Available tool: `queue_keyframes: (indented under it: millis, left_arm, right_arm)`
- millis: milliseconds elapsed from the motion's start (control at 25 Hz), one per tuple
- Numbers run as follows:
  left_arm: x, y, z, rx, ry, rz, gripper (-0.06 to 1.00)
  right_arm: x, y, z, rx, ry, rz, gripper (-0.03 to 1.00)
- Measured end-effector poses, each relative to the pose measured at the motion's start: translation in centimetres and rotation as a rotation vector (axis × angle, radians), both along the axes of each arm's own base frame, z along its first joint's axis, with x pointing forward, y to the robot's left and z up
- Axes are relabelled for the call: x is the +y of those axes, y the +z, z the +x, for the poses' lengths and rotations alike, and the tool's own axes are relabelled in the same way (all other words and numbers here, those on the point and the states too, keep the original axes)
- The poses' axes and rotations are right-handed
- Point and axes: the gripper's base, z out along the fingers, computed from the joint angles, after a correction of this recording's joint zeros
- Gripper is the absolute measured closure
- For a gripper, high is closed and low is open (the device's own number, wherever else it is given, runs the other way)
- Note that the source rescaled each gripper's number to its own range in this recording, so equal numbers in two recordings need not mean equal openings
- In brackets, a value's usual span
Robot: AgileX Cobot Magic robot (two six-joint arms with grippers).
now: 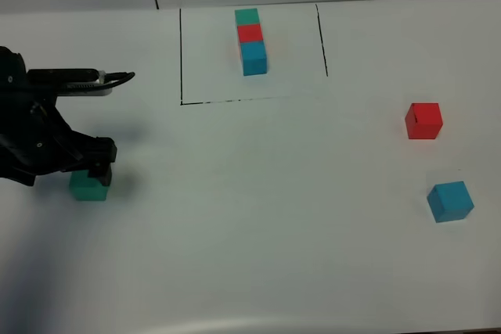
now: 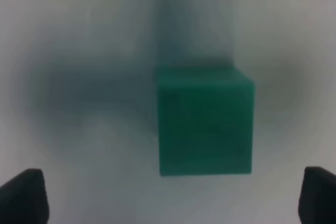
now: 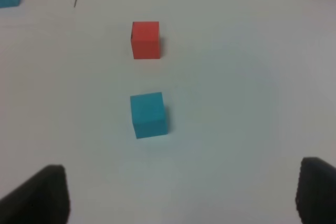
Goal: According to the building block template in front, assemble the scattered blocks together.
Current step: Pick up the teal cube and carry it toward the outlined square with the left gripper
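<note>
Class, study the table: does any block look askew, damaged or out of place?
Nothing is damaged. The blue cube at the right sits slightly turned against the template row. The green cube lies far left, at the left gripper.

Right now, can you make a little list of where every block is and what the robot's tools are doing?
template row: green, red and blue cubes touching, inside black lines, far middle
green block: left side, just under the left tool
red block: right side
blue block: right side, nearer than the red block, not touching it
left tool: open, low over the green block
right tool: open, holding nothing
</note>
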Motion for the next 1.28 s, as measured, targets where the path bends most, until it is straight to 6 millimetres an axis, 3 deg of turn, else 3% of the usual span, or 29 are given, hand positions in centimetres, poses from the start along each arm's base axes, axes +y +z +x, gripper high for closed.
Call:
queue_keyframes:
  millis: [320, 520, 600, 680, 840, 1160, 1280]
  left_arm:
    - [-0.6, -1.9, 1.5, -0.014, 0.011, -0.038, -0.03]
    - [-0.6, -2.4, 1.6, 0.005, -0.002, -0.042, 0.11]
    - [-0.7, -2.4, 1.6, 0.005, -0.003, -0.043, 0.23]
    - [-0.7, -2.4, 1.6, 0.005, -0.003, -0.042, 0.42]
    - [-0.6, -2.4, 1.5, 0.016, -0.013, -0.031, 0.94]
    - [-0.6, -1.7, 1.8, 0.035, -0.070, -0.022, 0.93]
    - [-1.8, -0.8, 2.2, 0.039, -0.206, -0.011, 0.93]
  right_arm:
    - [0.0, 0.0, 0.0, 0.000, 0.000, 0.001, 0.04]
    - [0.0, 0.0, 0.0, 0.000, 0.000, 0.001, 0.04]
    - [0.0, 0.0, 0.0, 0.000, 0.000, 0.001, 0.04]
    - [0.0, 0.0, 0.0, 0.000, 0.000, 0.001, 0.04]
    - [0.0, 0.0, 0.0, 0.000, 0.000, 0.001, 0.04]
    - [0.0, 0.0, 0.0, 0.000, 0.000, 0.001, 0.04]
    - [0.0, 0.0, 0.0, 0.000, 0.000, 0.001, 0.04]
